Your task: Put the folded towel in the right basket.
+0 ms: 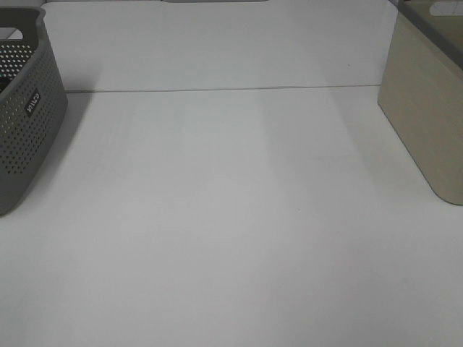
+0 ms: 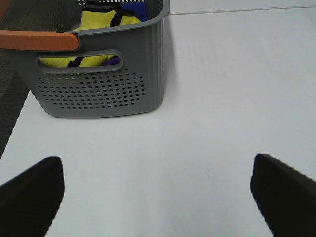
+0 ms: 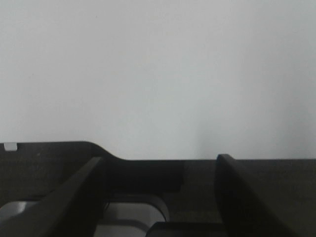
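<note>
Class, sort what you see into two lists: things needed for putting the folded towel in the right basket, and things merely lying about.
Needed:
beige basket on the right
left gripper, open
right gripper, open
(no folded towel in view)

Lying about:
grey basket on the left
yellow cloth inside it
white table

A white bench (image 1: 231, 231) fills the exterior high view, smooth and matte under soft, even light. A thin dark seam (image 1: 217, 90) crosses it from nine o'clock to three o'clock near the top. Dark floor (image 2: 9, 84) shows beside the bench edge in the left wrist view.
</note>
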Available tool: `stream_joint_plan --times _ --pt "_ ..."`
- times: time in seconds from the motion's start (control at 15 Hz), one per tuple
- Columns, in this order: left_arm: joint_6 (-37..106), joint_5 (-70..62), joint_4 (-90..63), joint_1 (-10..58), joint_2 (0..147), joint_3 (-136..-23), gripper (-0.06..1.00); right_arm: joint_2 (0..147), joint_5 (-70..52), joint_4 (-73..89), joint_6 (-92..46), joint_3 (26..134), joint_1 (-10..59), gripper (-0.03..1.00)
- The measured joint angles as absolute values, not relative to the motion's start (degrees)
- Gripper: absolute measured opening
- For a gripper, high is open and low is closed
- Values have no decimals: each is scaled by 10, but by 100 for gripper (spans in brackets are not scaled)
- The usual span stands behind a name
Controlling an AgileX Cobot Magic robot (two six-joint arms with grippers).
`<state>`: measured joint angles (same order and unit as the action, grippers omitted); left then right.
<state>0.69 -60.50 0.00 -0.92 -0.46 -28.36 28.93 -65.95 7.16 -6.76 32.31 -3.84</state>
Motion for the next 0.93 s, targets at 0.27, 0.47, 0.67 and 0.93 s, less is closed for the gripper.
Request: stream_joint_plan --times 0.27,0.47,0.67,0.93 --pt "7 -605 0 -9 -5 -284 97 113 -641 69 -68 303 -23 61" --pt "7 -605 0 -9 -5 -284 97 34 -626 34 -61 295 23 61" --pt "7 -605 0 -9 -5 -284 97 9 -618 30 -52 291 25 61" --pt "7 -605 0 -9 -5 -284 97 9 -615 29 -52 290 25 61"
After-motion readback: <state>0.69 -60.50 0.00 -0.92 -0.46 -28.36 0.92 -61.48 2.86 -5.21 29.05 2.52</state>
